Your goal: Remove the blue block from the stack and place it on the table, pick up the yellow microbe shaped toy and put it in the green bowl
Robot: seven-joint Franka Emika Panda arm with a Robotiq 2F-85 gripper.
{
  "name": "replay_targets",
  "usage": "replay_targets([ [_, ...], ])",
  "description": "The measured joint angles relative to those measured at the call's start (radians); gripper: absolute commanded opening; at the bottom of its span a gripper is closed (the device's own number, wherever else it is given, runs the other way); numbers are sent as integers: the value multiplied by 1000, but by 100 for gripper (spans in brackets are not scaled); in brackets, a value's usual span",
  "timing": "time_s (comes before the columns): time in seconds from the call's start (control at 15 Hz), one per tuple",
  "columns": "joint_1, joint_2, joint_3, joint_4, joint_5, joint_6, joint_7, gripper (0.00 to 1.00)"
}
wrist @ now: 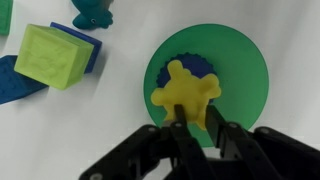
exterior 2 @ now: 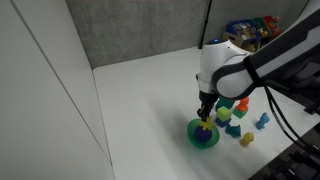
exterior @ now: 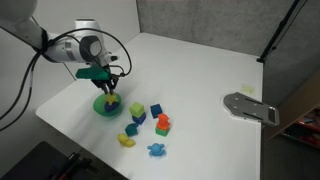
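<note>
Toy (wrist: 187, 92), knobbly yellow, over round green bowl (wrist: 245, 75)

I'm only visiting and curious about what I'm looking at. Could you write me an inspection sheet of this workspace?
Surface: table, white and smooth.
Job's things: yellow microbe shaped toy over the centre of the green bowl; blue block on the table under the green cube, stacked.
Clutter: orange-and-green tower, second yellow toy, light-blue spiky toy, grey metal plate.
Grippers: gripper above the bowl, fingers on either side of the toy; cannot tell whether it is gripped or released.
Cables: black cables loop at the wrist.
Surroundings: grey wall panels; colourful items behind.
</note>
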Motion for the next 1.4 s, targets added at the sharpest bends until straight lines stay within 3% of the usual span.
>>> replay_targets([
  [0.33,-2,0,0,2,0,0,0,99],
  [0.6,-4,-8,0,8,0,-37,0,100],
  [1.0,-10,-70,-10,17,1,-199,25,100],
  [1.4,-66,-143,-53,17,53,-302,114,100],
])
